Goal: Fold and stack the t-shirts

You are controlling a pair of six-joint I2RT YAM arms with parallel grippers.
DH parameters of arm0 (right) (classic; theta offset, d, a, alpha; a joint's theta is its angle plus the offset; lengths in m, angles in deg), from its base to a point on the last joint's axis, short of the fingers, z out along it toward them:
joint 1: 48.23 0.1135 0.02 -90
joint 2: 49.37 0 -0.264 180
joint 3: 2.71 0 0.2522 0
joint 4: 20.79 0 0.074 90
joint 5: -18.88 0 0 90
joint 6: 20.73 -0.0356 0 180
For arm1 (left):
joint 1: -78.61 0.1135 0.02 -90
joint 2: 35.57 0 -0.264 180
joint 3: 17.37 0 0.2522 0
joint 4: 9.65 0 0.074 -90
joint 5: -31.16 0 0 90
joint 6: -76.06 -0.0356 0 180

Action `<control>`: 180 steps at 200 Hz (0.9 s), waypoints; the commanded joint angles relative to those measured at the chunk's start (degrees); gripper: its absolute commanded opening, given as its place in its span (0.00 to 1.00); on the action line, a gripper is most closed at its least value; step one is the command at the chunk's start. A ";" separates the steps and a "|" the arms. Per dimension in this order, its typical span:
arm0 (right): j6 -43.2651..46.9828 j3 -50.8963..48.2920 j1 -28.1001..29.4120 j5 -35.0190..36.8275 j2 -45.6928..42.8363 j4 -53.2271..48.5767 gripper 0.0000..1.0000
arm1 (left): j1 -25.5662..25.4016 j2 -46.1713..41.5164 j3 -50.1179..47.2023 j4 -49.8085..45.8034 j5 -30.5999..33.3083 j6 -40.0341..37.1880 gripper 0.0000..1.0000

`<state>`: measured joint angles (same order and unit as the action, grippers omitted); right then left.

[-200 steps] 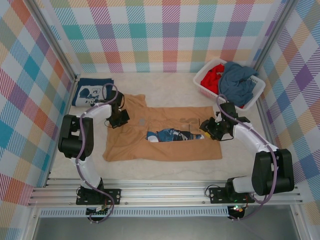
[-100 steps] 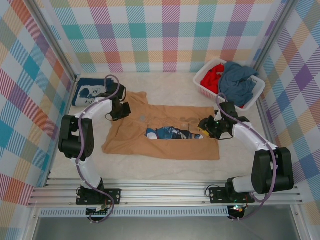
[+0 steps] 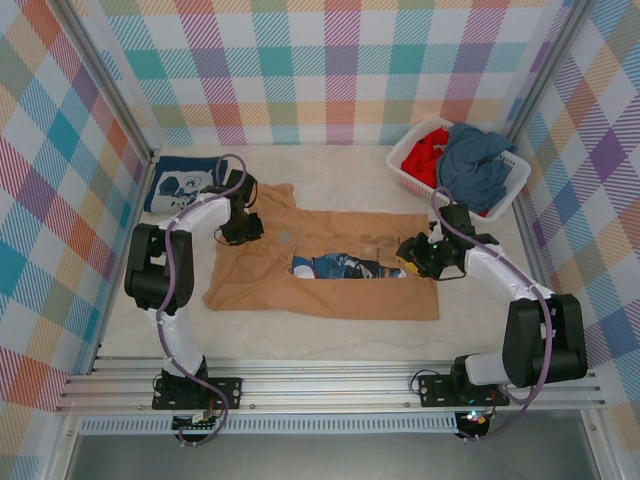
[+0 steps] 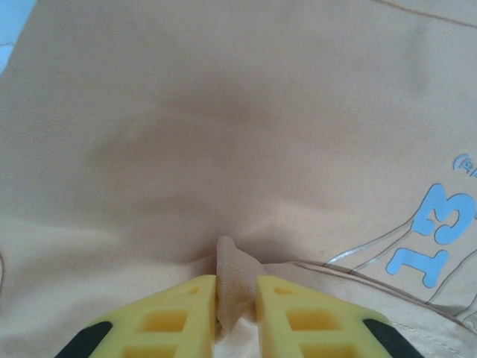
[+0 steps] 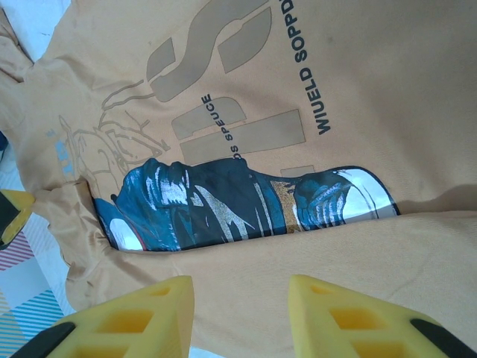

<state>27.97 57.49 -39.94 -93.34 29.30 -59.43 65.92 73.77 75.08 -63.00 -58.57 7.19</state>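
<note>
The tan t-shirt (image 3: 320,285) lies partly folded across the table middle, its dark blue-and-white print (image 3: 345,267) showing in a strip. My left gripper (image 3: 243,230) is at its upper left part, slightly open, closing on a fold of tan fabric (image 4: 235,287). My right gripper (image 3: 412,252) hovers at the shirt's right edge, open, nothing between its fingers (image 5: 141,317); the print (image 5: 246,205) lies just ahead of it. A folded navy t-shirt (image 3: 185,182) with a white graphic lies at the back left. Red (image 3: 428,155) and grey-blue (image 3: 478,165) tees sit in the basket.
The white slatted basket (image 3: 405,172) stands at the back right by the plaid wall. Plaid walls and metal frame posts close in the table on three sides. Bare table surface (image 3: 330,170) lies behind the tan shirt.
My left gripper went up and back with the tan shirt's left part, then settled slightly lower. The shirt's left edge shifted with it. The right gripper barely moved.
</note>
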 commanded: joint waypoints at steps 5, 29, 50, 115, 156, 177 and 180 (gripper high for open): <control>-0.01 -1.15 0.23 -0.72 -0.36 -0.51 0.38 | -0.76 1.00 0.92 -1.80 0.63 -1.42 0.18; 0.06 -1.09 0.23 -0.73 -0.67 -0.69 0.38 | -0.67 2.46 1.84 -2.11 1.73 -2.52 0.17; 0.06 -1.27 0.16 -0.88 -1.10 -0.82 0.38 | -0.67 3.19 2.82 -1.81 2.01 -3.18 0.12; -1.19 -3.53 0.33 -8.25 -5.09 9.64 0.38 | -2.34 -3.22 3.39 0.16 4.37 -5.65 0.00; -2.21 -2.69 0.27 -8.82 -2.46 10.48 0.39 | -2.52 -2.38 3.62 0.50 3.96 -6.80 0.00; -2.02 -2.47 0.25 -8.71 -2.12 10.04 0.38 | -2.52 -1.86 3.77 1.26 3.90 -7.29 0.00; -1.99 -2.49 0.30 -8.65 -2.12 9.85 0.39 | -2.52 -1.65 3.89 1.24 3.98 -7.40 0.00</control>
<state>26.31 54.49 -39.94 -100.60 26.44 -50.41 63.67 72.26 78.12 -62.30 -55.27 1.37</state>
